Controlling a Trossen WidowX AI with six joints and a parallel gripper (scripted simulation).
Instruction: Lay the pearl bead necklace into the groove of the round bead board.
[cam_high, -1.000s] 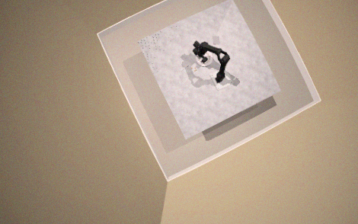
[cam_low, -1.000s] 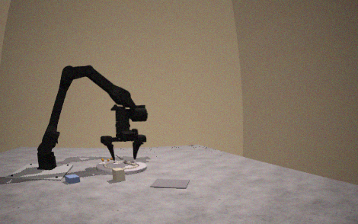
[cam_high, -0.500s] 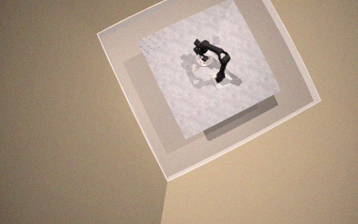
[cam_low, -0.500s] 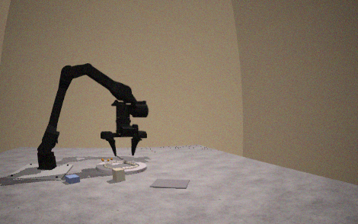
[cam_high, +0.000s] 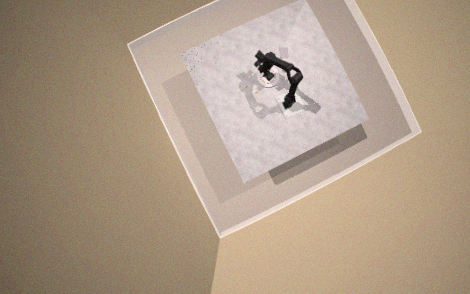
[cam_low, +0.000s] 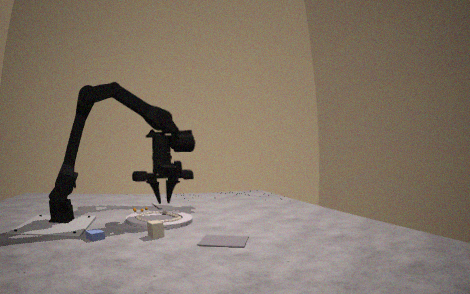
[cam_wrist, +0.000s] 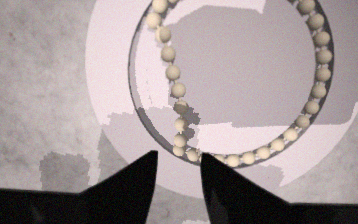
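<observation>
from the left in the exterior view, a blue block (cam_low: 95, 235) sits near the round board (cam_high: 260, 83) (cam_low: 188, 219) (cam_wrist: 107, 60). the pearl necklace (cam_low: 172, 220) (cam_wrist: 323, 74) lies on it, along the groove (cam_wrist: 131, 65) at the wrist view's right, cutting inside it at left. next, a beige block (cam_low: 156, 229); the gripper (cam_high: 269, 78) (cam_low: 164, 202) (cam_wrist: 179, 159) above the board, partly open, gripping nothing; then a flat grey slab (cam_low: 223, 241).

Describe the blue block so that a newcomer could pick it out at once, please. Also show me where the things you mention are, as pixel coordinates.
In the exterior view, find the arm's pale base plate (cam_low: 37, 228) at the left of the table. Just off its near right corner sits a small, low block (cam_low: 95, 235). It is blue, unlike the taller beige block (cam_low: 156, 229) to its right.
</observation>
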